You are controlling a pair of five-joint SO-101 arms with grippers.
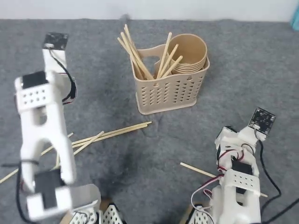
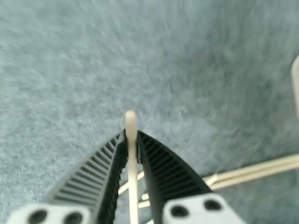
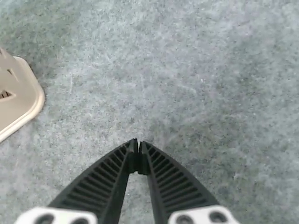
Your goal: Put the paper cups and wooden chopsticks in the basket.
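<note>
The paper cups [image 1: 190,51] sit stacked in the right side of the basket [image 1: 168,95], far across the desk [image 1: 261,70]. Standing chopsticks [image 1: 135,53] fill its left side. Loose chopsticks [image 1: 114,132] lie at the near left, and a single chopstick [image 1: 198,170] at the near right. Your left jaws pinch one held chopstick [image 2: 130,121]. Your right jaws are pressed together, holding nothing.

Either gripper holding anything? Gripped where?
Left gripper is shut on a chopstick, pinched near one end, its tip poking just past the jaws. Right gripper is shut and holds nothing.
</note>
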